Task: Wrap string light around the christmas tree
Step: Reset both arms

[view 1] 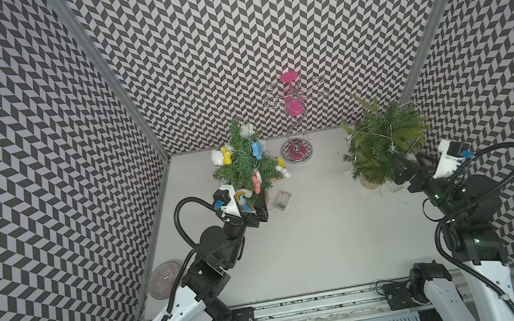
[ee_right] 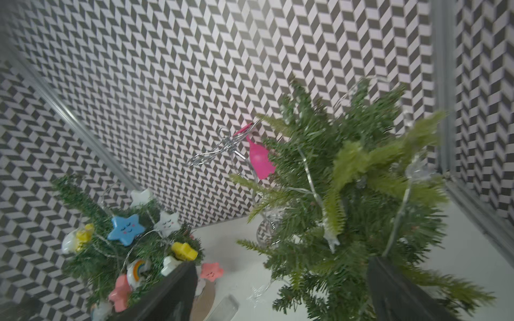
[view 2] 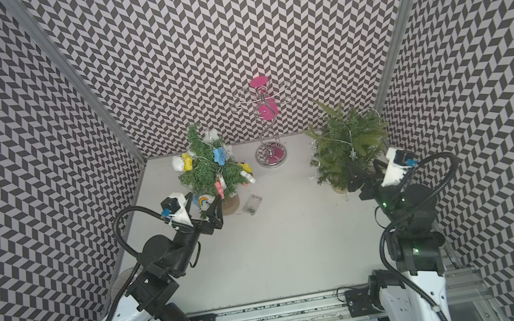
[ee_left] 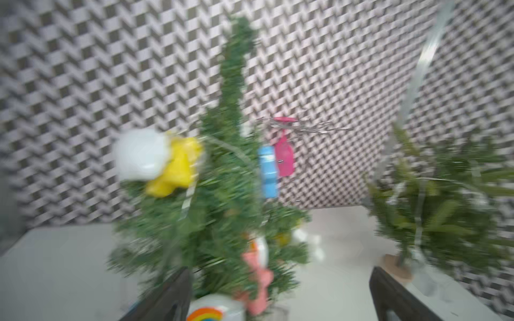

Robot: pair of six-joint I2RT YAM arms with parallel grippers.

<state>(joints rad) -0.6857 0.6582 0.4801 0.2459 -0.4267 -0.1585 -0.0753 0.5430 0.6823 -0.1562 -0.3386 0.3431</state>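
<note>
Two small Christmas trees stand at the back of the table in both top views. The left tree point(view 1: 243, 162) point(view 2: 209, 167) carries a string light of coloured stars and clouds, among them a blue star point(view 1: 257, 149) and a rainbow cloud point(view 2: 204, 201). My left gripper point(view 1: 245, 205) point(view 2: 203, 209) point(ee_left: 281, 300) is open in front of this tree, and the rainbow cloud lies between its fingers in the blurred wrist view. The right tree point(view 1: 382, 137) point(view 2: 344, 143) point(ee_right: 361, 208) has a clear wire string light point(ee_right: 311, 178) draped on it. My right gripper point(view 1: 413, 163) point(view 2: 366, 169) point(ee_right: 281, 291) is open in front of it.
A clear battery box point(view 1: 281, 199) point(view 2: 251, 203) lies beside the left tree's wooden base. A silver wire stand with pink discs point(view 1: 294, 119) point(view 2: 266, 124) stands at the back between the trees. A ribbed round disc point(view 1: 164, 279) sits by the left wall. Patterned walls close three sides.
</note>
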